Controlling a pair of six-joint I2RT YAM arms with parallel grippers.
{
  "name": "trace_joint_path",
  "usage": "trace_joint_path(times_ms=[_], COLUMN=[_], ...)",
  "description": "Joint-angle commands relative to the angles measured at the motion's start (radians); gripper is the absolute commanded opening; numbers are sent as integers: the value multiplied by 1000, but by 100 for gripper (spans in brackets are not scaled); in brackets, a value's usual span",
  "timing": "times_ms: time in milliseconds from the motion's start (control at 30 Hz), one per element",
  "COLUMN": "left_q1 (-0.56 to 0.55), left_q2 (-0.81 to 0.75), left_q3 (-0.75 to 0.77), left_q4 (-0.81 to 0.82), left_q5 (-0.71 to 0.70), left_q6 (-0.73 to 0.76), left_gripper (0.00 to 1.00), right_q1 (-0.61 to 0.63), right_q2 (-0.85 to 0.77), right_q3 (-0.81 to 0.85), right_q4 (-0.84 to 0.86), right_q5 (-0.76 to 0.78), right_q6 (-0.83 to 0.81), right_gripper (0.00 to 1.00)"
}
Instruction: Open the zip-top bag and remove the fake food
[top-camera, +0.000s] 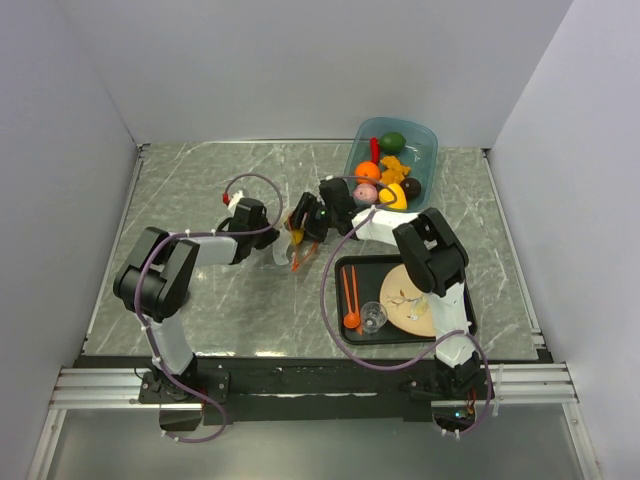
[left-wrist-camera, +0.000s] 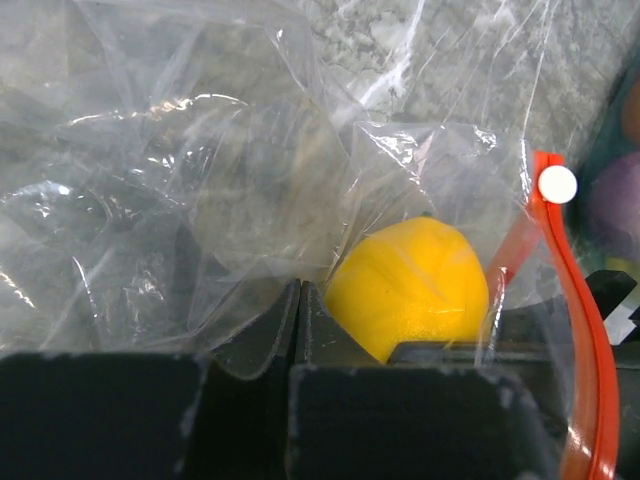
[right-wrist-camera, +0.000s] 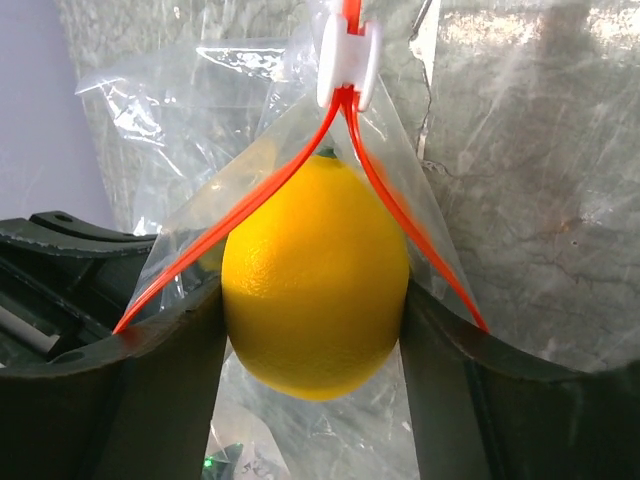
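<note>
The right gripper (right-wrist-camera: 315, 320) jaws hold a yellow plastic lemon (right-wrist-camera: 315, 260) inside the clear floppy zip-top bag (left-wrist-camera: 180, 200); the left gripper (left-wrist-camera: 300, 335) jaws pinch the bag's film.

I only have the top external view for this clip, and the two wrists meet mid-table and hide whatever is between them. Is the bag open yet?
Observer: Yes. On the right wrist view the zip strip is parted into a V below its white slider.
Operator: Is anything held?
Observer: The right fingers press on both sides of a yellow lemon sitting in that open mouth.
Operator: And the left arm?
Observer: The left fingers are shut together, with film of the zip-top bag apparently pinched between them, right beside the lemon.
</note>
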Motion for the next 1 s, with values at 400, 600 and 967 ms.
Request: trace_joint_path(times_ms=[400,600,967], left_q1=[58,70,83], left_q2=[-3,-3,-8], left_q3=[-21,-5,41], left_q4=[-94,-103,-126], left_q5=[-34,-29,-11], left_q6=[-21,-7,20], left_gripper=[1,1,1], right_q1=[-14,-32,-138], right_q2=[-224,-290,-438], right_q3=[-117,-152,-135], right_q4=[-51,-77,-244], right_q5=[45,69,5], right_q6=[-100,-157,-281], right_gripper=[24,23,22])
